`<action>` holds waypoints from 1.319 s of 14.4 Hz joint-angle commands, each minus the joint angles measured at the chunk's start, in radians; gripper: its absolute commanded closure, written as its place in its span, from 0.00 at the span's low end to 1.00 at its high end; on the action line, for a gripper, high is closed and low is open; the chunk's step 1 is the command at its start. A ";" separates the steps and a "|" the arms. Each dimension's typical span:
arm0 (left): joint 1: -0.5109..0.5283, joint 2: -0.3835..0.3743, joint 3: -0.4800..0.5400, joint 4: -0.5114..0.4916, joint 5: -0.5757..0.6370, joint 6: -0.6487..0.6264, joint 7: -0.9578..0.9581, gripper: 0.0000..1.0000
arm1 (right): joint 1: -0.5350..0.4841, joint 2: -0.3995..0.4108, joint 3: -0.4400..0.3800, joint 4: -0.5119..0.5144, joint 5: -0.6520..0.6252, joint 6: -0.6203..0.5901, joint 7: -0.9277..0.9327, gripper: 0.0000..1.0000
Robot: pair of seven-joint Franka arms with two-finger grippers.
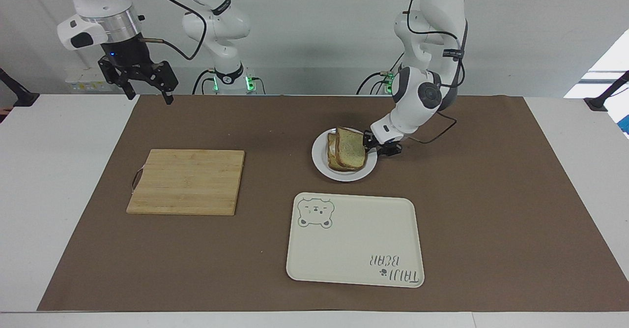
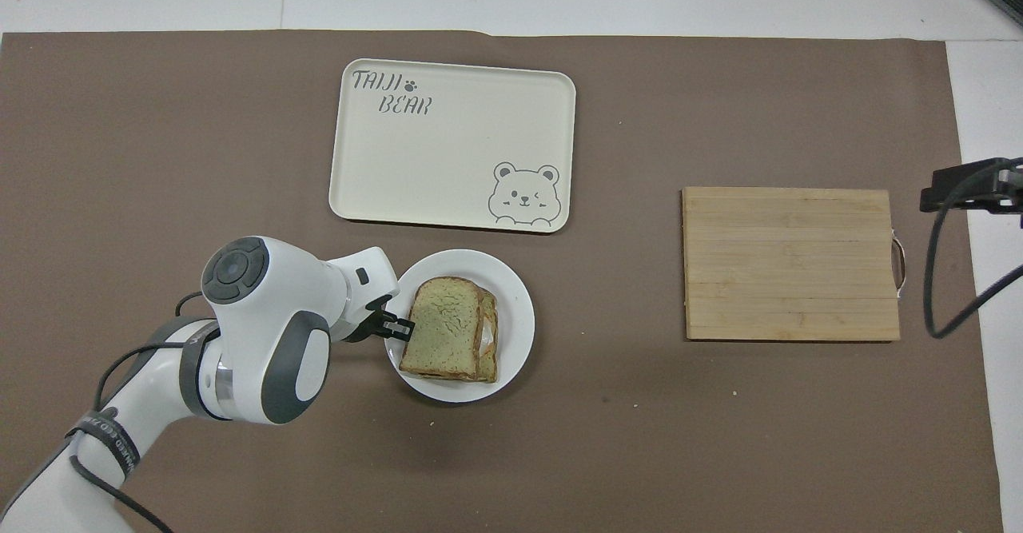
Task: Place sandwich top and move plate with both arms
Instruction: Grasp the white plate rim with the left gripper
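Item: sandwich top, laid on plate. Left gripper at plate rim, closure unreadable. Right gripper, spread, empty, moving over the table's edge.

The sandwich top covers nearly all of the lower slice, and what lies between them cannot be told. Whether the left gripper touches the plate or grips its rim is too small to tell. In the overhead view the right gripper is cut off.
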 commanded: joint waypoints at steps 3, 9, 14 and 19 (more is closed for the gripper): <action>-0.016 -0.002 0.018 -0.026 -0.182 0.018 0.158 0.85 | -0.021 -0.043 -0.022 -0.053 0.001 -0.008 -0.057 0.00; 0.033 -0.004 0.018 -0.016 -0.329 -0.069 0.165 1.00 | -0.012 -0.054 -0.013 -0.107 -0.002 0.000 -0.214 0.00; 0.108 -0.002 0.018 0.004 -0.455 -0.172 0.225 1.00 | 0.015 -0.061 -0.006 -0.117 0.000 0.003 -0.147 0.00; 0.159 -0.001 0.018 0.014 -0.534 -0.220 0.369 1.00 | 0.021 -0.061 -0.004 -0.121 -0.026 0.000 -0.159 0.00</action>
